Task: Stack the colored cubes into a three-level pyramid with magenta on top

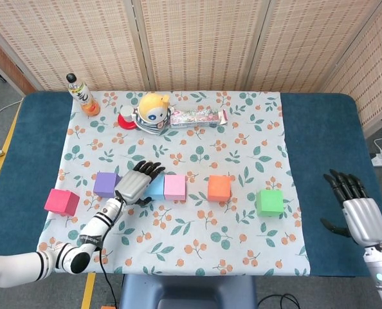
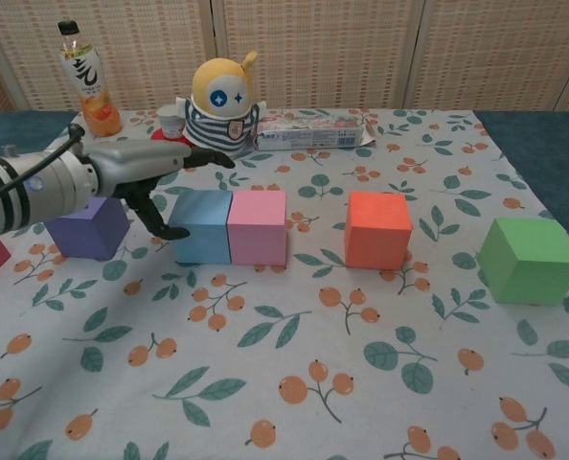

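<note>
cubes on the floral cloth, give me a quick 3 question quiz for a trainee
1. True or false: the light blue cube and the pink cube sit side by side, touching.
2. Which cube lies furthest toward the robot's right? A) purple cube B) orange cube C) green cube
3. Fill in: the left robot hand holds ____.

Key:
1. True.
2. C, the green cube; the orange cube and the purple cube lie further left.
3. Nothing; its fingers are spread around the light blue cube's left end. No cube is stacked yet, and the magenta cube sits at the cloth's left edge.
</note>
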Controlling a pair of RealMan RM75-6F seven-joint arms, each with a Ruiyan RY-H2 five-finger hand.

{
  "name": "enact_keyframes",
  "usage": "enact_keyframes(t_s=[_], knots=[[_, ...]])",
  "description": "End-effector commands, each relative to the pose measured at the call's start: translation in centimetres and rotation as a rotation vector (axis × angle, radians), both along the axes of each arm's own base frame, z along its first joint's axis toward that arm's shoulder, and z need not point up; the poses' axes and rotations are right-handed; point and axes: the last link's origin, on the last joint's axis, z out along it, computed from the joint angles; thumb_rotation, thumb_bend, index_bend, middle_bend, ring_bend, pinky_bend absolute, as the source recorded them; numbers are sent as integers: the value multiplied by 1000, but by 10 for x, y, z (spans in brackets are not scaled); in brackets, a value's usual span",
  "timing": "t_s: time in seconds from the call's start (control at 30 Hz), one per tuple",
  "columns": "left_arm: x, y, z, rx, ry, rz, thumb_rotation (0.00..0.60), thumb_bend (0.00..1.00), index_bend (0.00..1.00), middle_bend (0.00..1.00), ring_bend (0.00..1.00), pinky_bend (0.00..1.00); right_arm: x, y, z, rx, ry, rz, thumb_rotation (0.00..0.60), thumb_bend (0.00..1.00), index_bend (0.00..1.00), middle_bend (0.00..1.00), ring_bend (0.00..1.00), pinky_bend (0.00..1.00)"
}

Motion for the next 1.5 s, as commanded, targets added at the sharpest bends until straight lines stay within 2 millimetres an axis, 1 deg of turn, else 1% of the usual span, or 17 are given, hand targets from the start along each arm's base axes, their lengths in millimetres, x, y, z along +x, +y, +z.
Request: enact_keyframes(t_s=[0.03, 0.07, 0.1, 0.17, 0.2, 0.23, 0.3, 0.5, 0.7, 0.9, 1.2, 1.37, 1.5], knots=[[-6, -7, 27, 60, -11, -17, 600, 322, 18, 0, 0, 15, 18, -17, -15, 83, -46, 60, 600, 73, 0, 0, 0, 0], [-8, -8, 34, 77, -13, -20, 600, 322, 18, 0, 0, 14, 23, -23, -20, 102, -55, 73, 600, 73, 0, 10, 0, 0], [-11, -11, 44, 100, -17, -20, 600, 322, 19, 1, 0, 14, 29, -32, -26, 119, -73, 89, 600, 73, 1, 42, 0, 0], [-17, -16, 58, 135, -21, -20, 600, 322, 20, 2, 0, 13, 38, -45, -39, 150, -92, 108, 600, 73, 30, 126, 1, 6], [-21, -19, 66, 157, -20, -21, 600, 322, 22, 2, 0, 13, 43, -53, -49, 173, -109, 108, 600, 73, 60, 169, 7, 26], [-24, -22, 71, 170, -19, -19, 600, 321, 25, 4, 0, 13, 47, -59, -58, 194, -118, 108, 600, 73, 76, 179, 11, 40], [-30, -28, 82, 189, -13, -15, 600, 322, 31, 8, 0, 11, 56, -71, -76, 246, -144, 99, 600, 73, 97, 184, 20, 69], [-43, -42, 100, 220, 9, -19, 600, 323, 40, 14, 0, 10, 76, -106, -120, 319, -175, 67, 600, 73, 114, 185, 20, 74], [-55, -53, 112, 235, -8, -18, 600, 320, 45, 14, 0, 10, 88, -128, -152, 342, -206, 16, 600, 74, 131, 185, 20, 74], [-64, -58, 113, 221, -23, -20, 600, 320, 44, 14, 0, 10, 101, -138, -172, 369, -238, -6, 600, 73, 142, 185, 24, 82], [-69, -59, 110, 204, -40, -27, 600, 319, 32, 14, 0, 9, 116, -147, -195, 387, -232, -9, 600, 73, 168, 190, 44, 82], [-72, -59, 111, 201, -47, -18, 600, 321, 26, 14, 0, 9, 116, -150, -200, 391, -214, -10, 600, 73, 198, 230, 77, 82], [-74, -58, 110, 196, -50, -14, 600, 321, 25, 14, 0, 9, 116, -153, -202, 392, -212, -10, 600, 78, 205, 295, 127, 82]])
